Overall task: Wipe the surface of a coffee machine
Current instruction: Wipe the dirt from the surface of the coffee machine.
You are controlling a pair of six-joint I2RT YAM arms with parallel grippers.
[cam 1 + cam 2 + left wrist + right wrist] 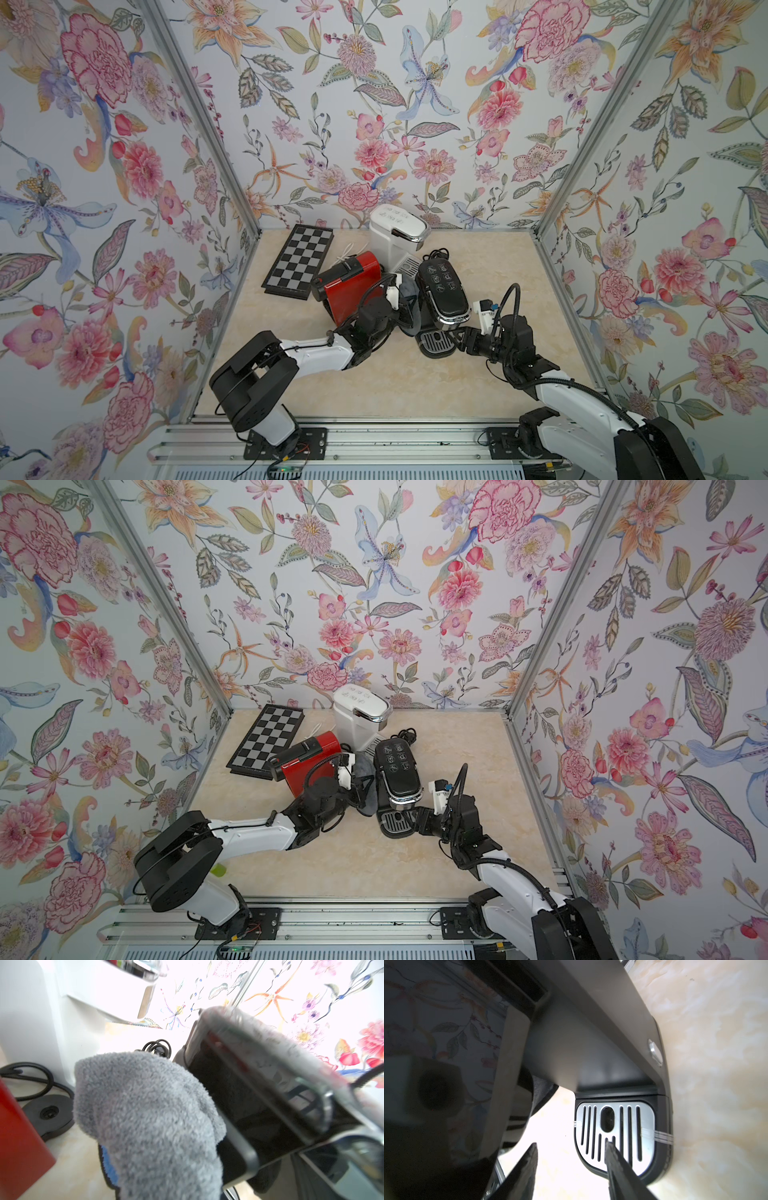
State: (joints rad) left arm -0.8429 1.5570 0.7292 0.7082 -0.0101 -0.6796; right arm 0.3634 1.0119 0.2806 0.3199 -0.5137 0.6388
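Observation:
A black coffee machine (442, 291) (397, 771) with a button panel on top stands mid-table in both top views. My left gripper (399, 301) is shut on a grey fluffy cloth (365, 789), and the cloth lies against the machine's left side. In the left wrist view the cloth (149, 1118) hides the fingers and touches the black machine (259, 1093). My right gripper (459, 334) (571, 1147) is open at the machine's silver drip tray (616, 1126). One fingertip (609, 1147) is over the grille and the other is over bare table.
A red coffee machine (353, 284) stands close on the left of the cloth, a white one (395, 237) behind. A chessboard (299, 262) lies at the back left. Black cords (438, 252) and a round black base (49, 1113) lie among the machines.

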